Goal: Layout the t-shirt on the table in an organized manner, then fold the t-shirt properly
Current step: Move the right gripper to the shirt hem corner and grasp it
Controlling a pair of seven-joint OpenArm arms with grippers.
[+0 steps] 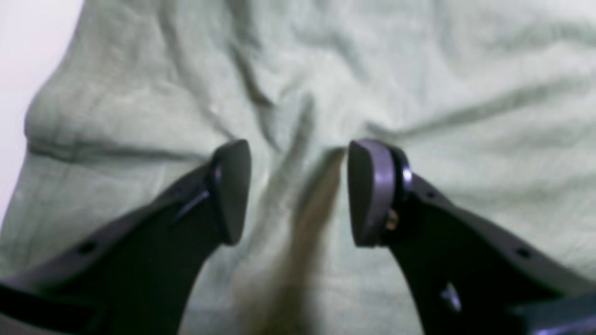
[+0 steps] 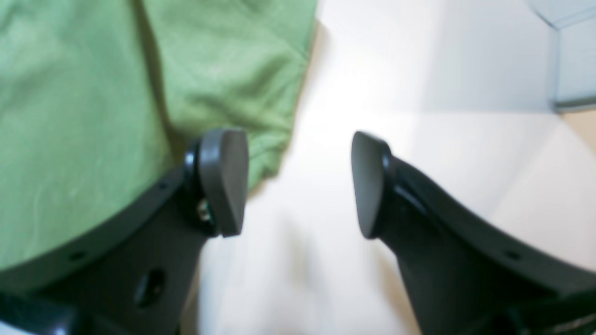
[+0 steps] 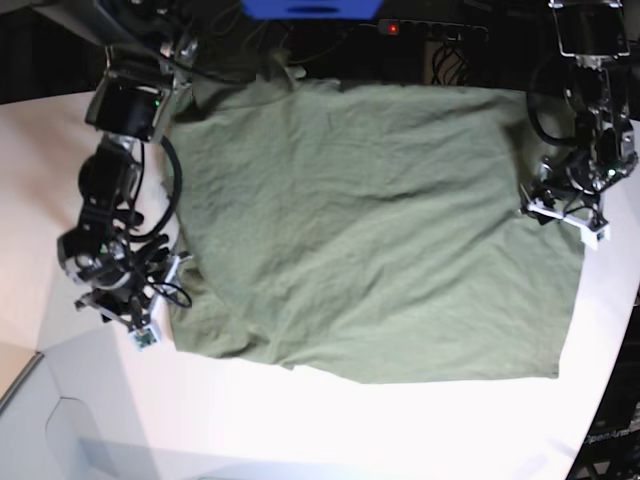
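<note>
- The t-shirt point(image 3: 370, 225) is being shown spread across the white counter point(image 3: 300, 420), wrinkled, with its upper edge lying at the counter's far side.
- The left claw point(image 1: 298, 193) is being held over the shirt's right-hand edge in the base view; its jaws are standing apart with creased cloth seen between them, and whether cloth is being touched cannot be told.
- The right claw point(image 2: 298, 184) is being held at the shirt's opposite edge, jaws wide apart, nothing being gripped; one finger is being seen over green fabric, the other over bare counter.
</note>
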